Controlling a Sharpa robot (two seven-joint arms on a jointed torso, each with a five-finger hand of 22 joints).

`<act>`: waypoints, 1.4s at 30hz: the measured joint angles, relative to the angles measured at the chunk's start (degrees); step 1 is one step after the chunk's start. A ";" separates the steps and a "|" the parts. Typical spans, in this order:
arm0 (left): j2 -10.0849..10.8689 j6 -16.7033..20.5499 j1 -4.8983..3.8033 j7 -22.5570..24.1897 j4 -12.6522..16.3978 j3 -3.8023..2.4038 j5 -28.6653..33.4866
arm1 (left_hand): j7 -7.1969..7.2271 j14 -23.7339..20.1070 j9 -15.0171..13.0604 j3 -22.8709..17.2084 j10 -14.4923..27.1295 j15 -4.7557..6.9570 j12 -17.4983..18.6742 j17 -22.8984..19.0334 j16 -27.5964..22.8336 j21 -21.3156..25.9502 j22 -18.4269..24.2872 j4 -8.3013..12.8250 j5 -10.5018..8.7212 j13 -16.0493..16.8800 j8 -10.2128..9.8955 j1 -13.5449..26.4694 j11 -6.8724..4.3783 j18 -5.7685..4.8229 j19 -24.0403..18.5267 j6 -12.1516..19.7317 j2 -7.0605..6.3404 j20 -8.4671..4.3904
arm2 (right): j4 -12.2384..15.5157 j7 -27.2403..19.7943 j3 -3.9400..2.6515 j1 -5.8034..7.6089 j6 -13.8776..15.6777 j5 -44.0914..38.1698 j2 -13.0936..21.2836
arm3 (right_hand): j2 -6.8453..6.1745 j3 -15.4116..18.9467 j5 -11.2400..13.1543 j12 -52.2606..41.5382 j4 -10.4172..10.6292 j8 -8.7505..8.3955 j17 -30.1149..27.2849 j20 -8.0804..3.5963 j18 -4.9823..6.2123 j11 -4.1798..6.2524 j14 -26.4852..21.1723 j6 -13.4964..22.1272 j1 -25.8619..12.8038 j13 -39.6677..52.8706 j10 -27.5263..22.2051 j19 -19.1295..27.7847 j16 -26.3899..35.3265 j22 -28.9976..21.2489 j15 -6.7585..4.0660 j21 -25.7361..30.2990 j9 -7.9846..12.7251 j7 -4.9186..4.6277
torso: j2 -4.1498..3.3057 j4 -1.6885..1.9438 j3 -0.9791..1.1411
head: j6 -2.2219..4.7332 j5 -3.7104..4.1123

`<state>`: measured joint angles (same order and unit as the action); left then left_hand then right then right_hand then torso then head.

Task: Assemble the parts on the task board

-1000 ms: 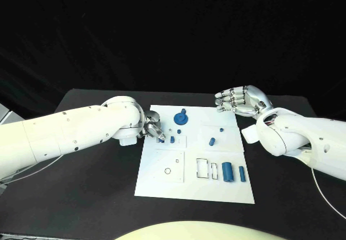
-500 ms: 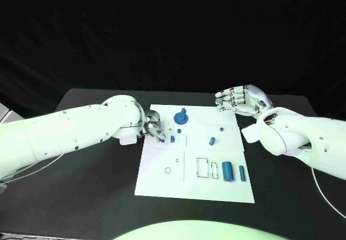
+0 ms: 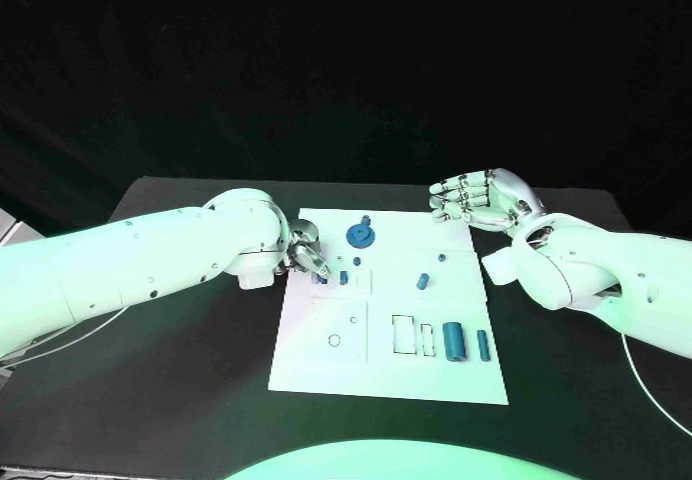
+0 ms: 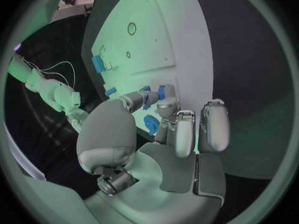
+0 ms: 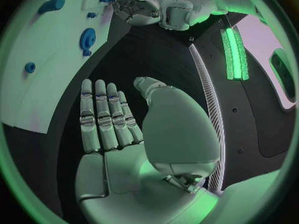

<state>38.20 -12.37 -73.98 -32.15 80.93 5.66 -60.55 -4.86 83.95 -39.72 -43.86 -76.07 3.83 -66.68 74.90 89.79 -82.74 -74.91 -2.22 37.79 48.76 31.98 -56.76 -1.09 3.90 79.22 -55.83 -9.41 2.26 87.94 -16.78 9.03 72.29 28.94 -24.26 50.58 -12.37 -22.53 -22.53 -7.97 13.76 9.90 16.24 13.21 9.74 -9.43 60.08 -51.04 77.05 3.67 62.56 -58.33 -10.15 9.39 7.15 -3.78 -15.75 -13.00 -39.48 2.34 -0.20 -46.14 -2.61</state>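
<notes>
Left hand [image 3: 306, 256] at the task board [image 3: 389, 380]'s left edge, fingertips closing on a small blue part [image 3: 320, 279], though a real pinch is hard to tell. Right hand [image 3: 483, 199] spread and empty at 1 o'clock, a little farther off.

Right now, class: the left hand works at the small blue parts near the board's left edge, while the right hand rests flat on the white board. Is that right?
Not quite. The left hand is at the small blue parts near the board's left edge, but the right hand is not on the board: the head view shows it open, off the board's far right corner, holding nothing.
</notes>
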 measured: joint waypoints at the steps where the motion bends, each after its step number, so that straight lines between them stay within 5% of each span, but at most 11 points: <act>1: -0.04 0.01 0.00 -0.05 -0.05 0.00 0.06 | 0.00 0.00 -0.17 0.00 0.00 0.00 0.00 0.00 0.00 0.00 0.00 0.00 0.00 0.05 0.01 0.05 0.00 0.00 0.00 0.00 0.05 0.00 | 0.01 0.00 0.00 0.00 0.00 0.00 0.01 | 0.00 0.00 0.00 0.00 0.00 0.00 0.00 0.00 0.00 0.00 0.00 0.00 0.00 0.00 0.00 0.00 0.00 0.00 0.00 0.00 0.00 0.00 | -0.01 0.00 0.00 | -0.02 0.02; 20: -0.79 0.33 -0.07 -0.45 -0.80 -0.05 0.96 | 0.98 0.23 -1.51 1.38 -0.85 0.22 0.00 0.00 0.00 0.48 0.00 1.39 -0.78 0.80 1.51 1.75 -0.47 0.00 0.01 0.24 0.65 0.00 | 0.15 0.00 0.00 0.00 0.00 -0.01 0.13 | 0.00 0.00 0.00 0.00 0.00 0.00 0.00 0.00 0.00 0.00 0.00 0.00 0.00 0.00 0.00 0.00 0.23 -0.08 0.00 0.00 0.05 0.00 | 0.03 0.06 -0.03 | -0.33 0.29; 42: -0.76 0.28 -0.07 -0.43 -0.75 -0.06 0.89 | 1.52 0.09 -1.72 2.15 -1.24 0.38 0.00 0.05 0.00 0.48 0.01 2.16 -0.53 1.44 1.95 -0.48 -0.84 0.00 0.26 0.14 -0.93 -0.25 | 0.08 0.00 0.00 0.00 0.00 -0.01 0.14 | 0.00 0.00 0.00 0.00 0.00 0.00 0.01 0.01 0.00 0.00 0.00 0.00 0.00 0.00 0.00 0.01 0.23 -0.08 0.00 0.00 0.04 0.00 | 0.12 0.07 -0.07 | -0.34 0.37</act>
<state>37.45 -12.09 -74.05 -32.58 80.18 5.60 -59.66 -3.34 84.04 -41.44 -41.71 -77.31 4.21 -66.68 74.95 89.79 -82.26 -74.91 -0.06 37.26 50.20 33.93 -57.23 -1.93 3.90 79.48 -55.69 -10.34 2.02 88.01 -16.78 9.03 72.30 28.93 -24.27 50.72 -12.37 -22.54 -22.53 -7.97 13.76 9.90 16.25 13.22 9.74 -9.44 60.08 -51.04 77.05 3.67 62.56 -58.32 -9.93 9.31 7.15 -3.78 -15.71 -13.00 -39.36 2.41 -0.27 -46.47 -2.24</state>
